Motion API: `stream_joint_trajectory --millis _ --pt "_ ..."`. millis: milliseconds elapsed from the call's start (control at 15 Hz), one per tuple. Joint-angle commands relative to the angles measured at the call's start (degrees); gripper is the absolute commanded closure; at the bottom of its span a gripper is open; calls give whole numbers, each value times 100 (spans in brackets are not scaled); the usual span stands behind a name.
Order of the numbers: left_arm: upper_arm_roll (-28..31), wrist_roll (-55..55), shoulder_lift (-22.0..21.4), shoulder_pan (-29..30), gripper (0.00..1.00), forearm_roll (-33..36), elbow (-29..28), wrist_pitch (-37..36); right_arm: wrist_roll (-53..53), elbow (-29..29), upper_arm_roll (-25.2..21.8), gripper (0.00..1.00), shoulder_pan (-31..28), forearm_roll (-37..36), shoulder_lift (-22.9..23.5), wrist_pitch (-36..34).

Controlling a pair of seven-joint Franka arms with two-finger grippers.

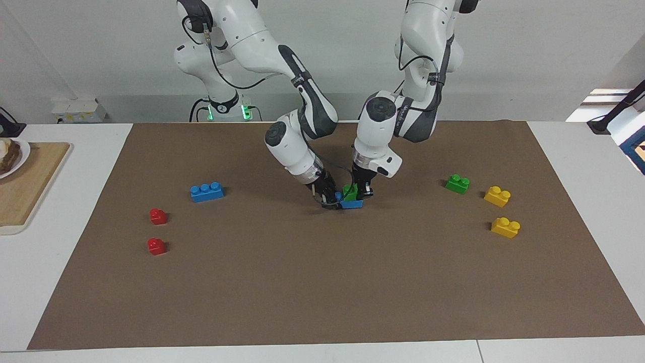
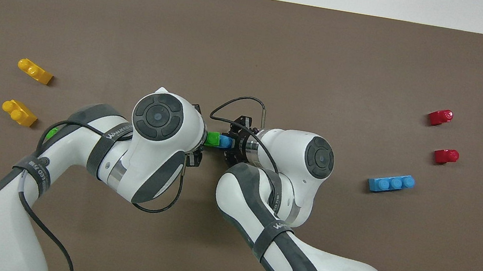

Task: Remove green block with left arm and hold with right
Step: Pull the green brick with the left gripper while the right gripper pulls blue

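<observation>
A green block sits stacked on one end of a blue brick on the brown mat, midway between the two arms. My left gripper comes down from above and is shut on the green block. My right gripper reaches in low from the right arm's end and is shut on the other end of the blue brick. In the overhead view the green block and the blue brick show in the gap between the left gripper and the right gripper.
A second green block and two yellow bricks lie toward the left arm's end. A blue three-stud brick and two red pieces lie toward the right arm's end. A wooden board lies off the mat.
</observation>
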Motion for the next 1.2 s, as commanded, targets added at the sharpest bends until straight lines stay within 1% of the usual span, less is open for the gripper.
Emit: stream_joint_trajectory --millis 0,67,267,400,533,600,800,867,1000,1133 --pt "45 -53 -564 102 100 52 21 -512 -177 49 -21 100 32 188 171 203" --pt "45 -1 -714 138 100 52 21 -634 -195 49 -21 100 84 189 180 211" --pt "45 682 -821 400 100 43 99 -1013 -239 23 -21 100 102 189 189 308" --pt "45 1463 -821 751 100 52 100 -1040 -248 66 -21 100 94 171 180 291" --pt "36 2395 -821 1260 100 43 91 -1057 -248 320 -38 100 6 75 180 168" --pt "36 2825 -821 1480 100 43 73 -1066 -248 469 -64 100 -99 -30 180 -7" --pt "28 4152 -821 2193 100 26 29 -996 -265 1014 -73 100 -748 -925 84 -954" --pt "28 4548 -821 2377 100 26 12 -979 -326 1251 -65 100 -1072 -1189 57 -1462" --pt "28 5322 -803 2659 100 26 3 -961 -834 1559 -65 100 -1617 -1314 -48 -2272" --pt "28 6200 -672 2862 100 8 3 -900 -1414 1831 -56 100 -2329 -1306 -66 -3010"
